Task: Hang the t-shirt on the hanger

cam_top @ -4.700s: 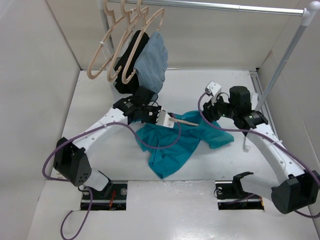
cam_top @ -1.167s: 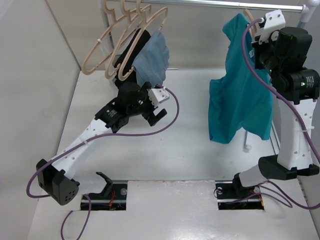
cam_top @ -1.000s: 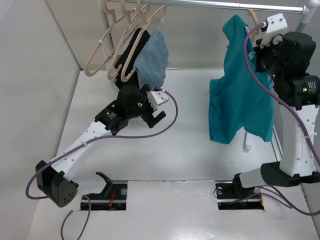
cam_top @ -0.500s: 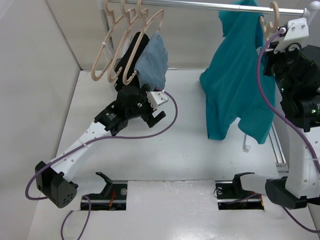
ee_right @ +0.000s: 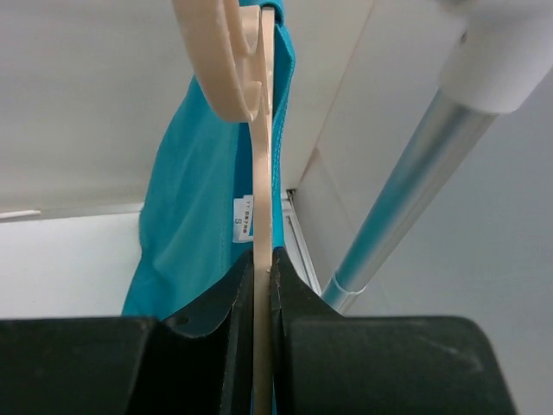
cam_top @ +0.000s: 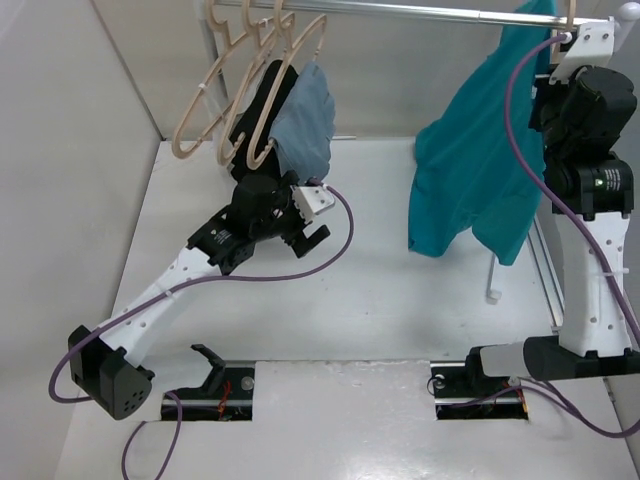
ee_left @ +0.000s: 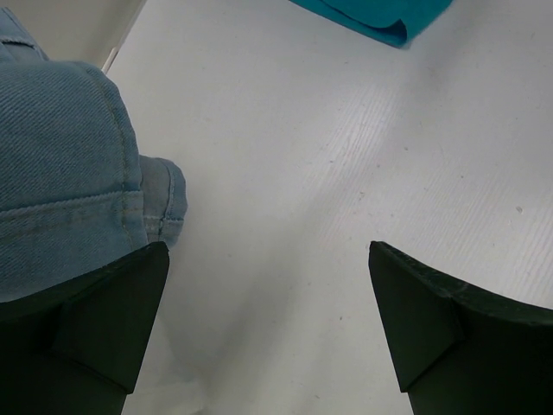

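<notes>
Lifted off the white table (cam_top: pixel 380 300), t-shirt (cam_top: pixel 470 190) hangs at the rail (cam_top: pixel 400 12).

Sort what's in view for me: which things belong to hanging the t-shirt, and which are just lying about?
Job:
- t-shirt, draped on its hanger
- hanger
- right gripper, shut on the hanger

Lying about:
- spare hangers on the rail
- grey-blue garment
- black garment
- left gripper, open and holding nothing
</notes>
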Controlling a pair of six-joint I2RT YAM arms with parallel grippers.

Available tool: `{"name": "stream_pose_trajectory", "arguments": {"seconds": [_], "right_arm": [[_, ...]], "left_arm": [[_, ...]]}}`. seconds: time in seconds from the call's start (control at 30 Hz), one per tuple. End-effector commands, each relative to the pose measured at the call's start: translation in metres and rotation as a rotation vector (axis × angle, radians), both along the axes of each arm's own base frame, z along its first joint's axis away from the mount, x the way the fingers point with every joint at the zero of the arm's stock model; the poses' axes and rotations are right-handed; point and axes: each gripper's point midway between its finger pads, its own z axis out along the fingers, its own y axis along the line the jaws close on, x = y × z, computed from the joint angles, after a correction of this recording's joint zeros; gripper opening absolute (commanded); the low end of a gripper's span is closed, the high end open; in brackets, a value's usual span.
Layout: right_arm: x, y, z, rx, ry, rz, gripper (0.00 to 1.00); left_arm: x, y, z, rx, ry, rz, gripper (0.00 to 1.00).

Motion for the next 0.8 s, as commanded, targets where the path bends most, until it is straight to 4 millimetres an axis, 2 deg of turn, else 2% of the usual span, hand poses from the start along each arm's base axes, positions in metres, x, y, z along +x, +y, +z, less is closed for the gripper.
{"name": "stream_pose_trajectory", "arguments": {"seconds": [0.0, 0.03, 0.07, 0.13, 0.17, 0.2, 0.3, 0.33, 0.4, 0.47, 0.57, 0.6, 0.67, 0.73, 0.77], "right_arm": [[0.004, -0.009, 0.016, 0.053, -0.109, -0.007, 0.0], [0.008, -0.004, 0.013, 0.065, -0.109, 0.021, 0.0], [0.011, -0.007, 0.003, 0.065, -0.085, 0.011, 0.0], [0.008, -0.002, -0.004, 0.075, -0.07, 0.041, 0.0], [0.011, 0.003, -0.018, 0.076, -0.039, 0.067, 0.0], [0.009, 0.005, -0.021, 0.085, -0.036, 0.078, 0.0], [-0.001, 0.007, -0.026, 0.086, -0.026, 0.087, 0.31], [-0.011, 0.007, -0.021, 0.085, -0.038, 0.088, 0.5], [-0.019, 0.006, -0.023, 0.077, -0.028, 0.087, 0.6], [-0.035, 0.005, -0.014, 0.042, -0.043, 0.088, 0.74], [-0.049, 0.008, -0.009, 0.0, -0.045, 0.108, 0.84], [-0.056, 0.009, -0.005, -0.014, -0.046, 0.12, 0.92], [-0.064, 0.019, 0.005, -0.039, -0.054, 0.152, 1.0], [-0.073, 0.016, 0.007, -0.071, -0.035, 0.124, 1.0], [-0.077, 0.021, 0.017, -0.077, -0.058, 0.132, 1.0]], "left_arm": [[-0.001, 0.001, 0.011, -0.024, -0.047, 0.003, 1.0], [-0.001, 0.001, 0.011, -0.024, -0.047, 0.003, 1.0], [-0.001, 0.001, 0.011, -0.024, -0.047, 0.003, 1.0], [-0.001, 0.001, 0.011, -0.024, -0.047, 0.003, 1.0], [-0.002, 0.002, 0.014, -0.03, -0.054, 0.003, 1.0], [-0.002, 0.002, 0.014, -0.03, -0.054, 0.003, 1.0], [-0.003, 0.002, 0.01, -0.024, -0.047, 0.003, 1.0], [-0.003, 0.002, 0.01, -0.024, -0.047, 0.003, 1.0], [-0.003, 0.002, 0.01, -0.024, -0.047, 0.003, 1.0], [-0.004, 0.001, 0.01, -0.033, -0.038, -0.002, 1.0], [-0.007, -0.002, 0.004, -0.033, -0.01, -0.017, 1.0], [-0.008, -0.004, 0.008, -0.043, -0.014, -0.029, 1.0], [-0.007, -0.007, 0.01, -0.046, -0.011, -0.037, 1.0], [-0.007, -0.007, 0.01, -0.046, -0.011, -0.037, 1.0], [-0.007, -0.007, 0.01, -0.046, -0.011, -0.037, 1.0]]}}
